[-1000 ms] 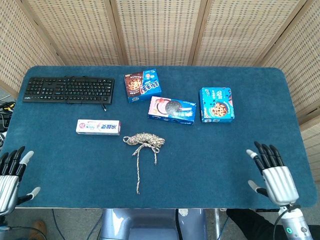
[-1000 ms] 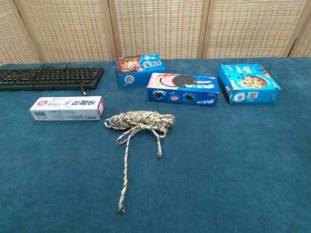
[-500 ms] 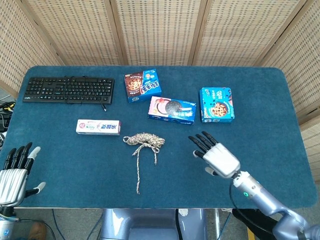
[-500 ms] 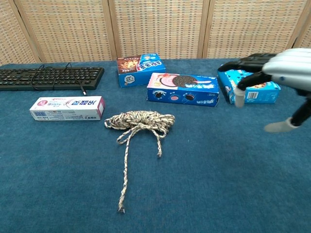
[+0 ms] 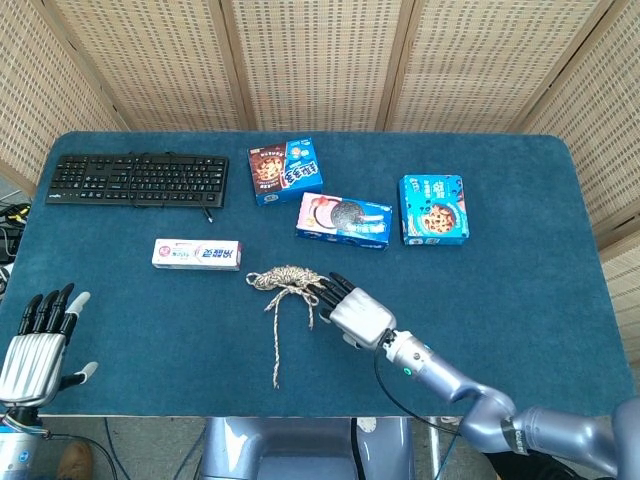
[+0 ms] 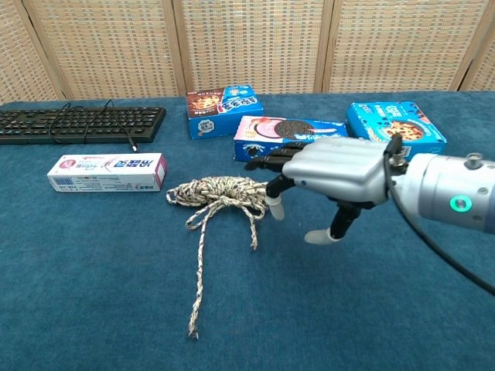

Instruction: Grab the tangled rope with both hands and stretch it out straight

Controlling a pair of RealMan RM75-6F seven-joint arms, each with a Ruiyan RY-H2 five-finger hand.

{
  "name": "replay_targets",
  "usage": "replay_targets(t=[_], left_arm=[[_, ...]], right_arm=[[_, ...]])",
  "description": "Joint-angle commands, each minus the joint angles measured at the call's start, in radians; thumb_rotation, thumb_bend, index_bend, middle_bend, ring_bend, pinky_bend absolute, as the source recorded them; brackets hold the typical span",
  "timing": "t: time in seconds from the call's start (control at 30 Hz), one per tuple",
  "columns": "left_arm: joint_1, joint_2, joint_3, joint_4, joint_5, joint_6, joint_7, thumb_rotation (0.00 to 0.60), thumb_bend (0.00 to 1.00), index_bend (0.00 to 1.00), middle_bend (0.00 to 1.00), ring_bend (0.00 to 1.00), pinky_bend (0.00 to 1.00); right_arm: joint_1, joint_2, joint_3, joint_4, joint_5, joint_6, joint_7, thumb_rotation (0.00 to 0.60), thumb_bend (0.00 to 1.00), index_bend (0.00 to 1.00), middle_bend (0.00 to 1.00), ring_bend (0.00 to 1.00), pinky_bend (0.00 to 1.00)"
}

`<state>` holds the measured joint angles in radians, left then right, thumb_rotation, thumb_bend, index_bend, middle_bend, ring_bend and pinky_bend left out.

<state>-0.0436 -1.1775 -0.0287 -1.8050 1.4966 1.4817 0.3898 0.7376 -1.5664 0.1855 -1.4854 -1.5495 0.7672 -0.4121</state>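
A tan braided rope point(image 5: 288, 280) point(image 6: 220, 191) lies bunched in a coil at the table's middle, with one long tail running toward the front edge and a short tail beside it. My right hand point(image 5: 355, 313) point(image 6: 329, 171) hovers just right of the coil, fingers spread and pointing at it, holding nothing; its fingertips point(image 6: 267, 164) reach the coil's right end. My left hand point(image 5: 38, 345) stays at the front left edge, fingers apart and empty, far from the rope. It does not show in the chest view.
A toothpaste box point(image 5: 196, 254) point(image 6: 107, 171) lies left of the rope. Behind it sit three snack boxes point(image 5: 344, 220) point(image 5: 285, 170) point(image 5: 434, 209) and a black keyboard point(image 5: 139, 179). Blue cloth covers the table point(image 5: 520, 300).
My right hand has swept leftward from the front right corner to the coil's right side. My left hand has sunk slightly at the front left edge. The rope has not moved.
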Motion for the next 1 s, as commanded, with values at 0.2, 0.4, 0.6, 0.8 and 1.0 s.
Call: replay_targets(t=[0.2,0.4,0.6,0.8,1.0], left_arm=[[-0.008,-0.002,0.003,0.001,-0.009,-0.011,0.007,0.6,0.0,0.0,0.0,0.0,0.0],[-0.01,-0.001,0.005,-0.001,-0.013,-0.013,0.006,0.6,0.0,0.0,0.0,0.0,0.0],[-0.015,0.0,0.006,-0.002,-0.023,-0.022,0.006,0.6,0.0,0.0,0.0,0.0,0.0],[-0.02,0.0,0.007,0.0,-0.031,-0.028,0.003,0.6,0.0,0.0,0.0,0.0,0.0],[-0.023,0.002,0.008,-0.001,-0.034,-0.029,-0.001,0.6,0.0,0.0,0.0,0.0,0.0]], right_arm=[[0.046,-0.1,-0.005,0.07,0.084,-0.021,-0.092,0.6,0.29,0.42,0.0,0.0,0.0],[0.069,-0.143,0.009,0.091,0.152,-0.026,-0.122,0.6,0.31,0.42,0.0,0.0,0.0],[0.095,-0.192,0.018,0.113,0.232,-0.034,-0.173,0.6,0.3,0.44,0.0,0.0,0.0],[0.115,-0.234,0.012,0.137,0.309,-0.034,-0.217,0.6,0.3,0.46,0.0,0.0,0.0],[0.131,-0.265,0.006,0.169,0.323,-0.003,-0.238,0.6,0.31,0.46,0.0,0.0,0.0]])
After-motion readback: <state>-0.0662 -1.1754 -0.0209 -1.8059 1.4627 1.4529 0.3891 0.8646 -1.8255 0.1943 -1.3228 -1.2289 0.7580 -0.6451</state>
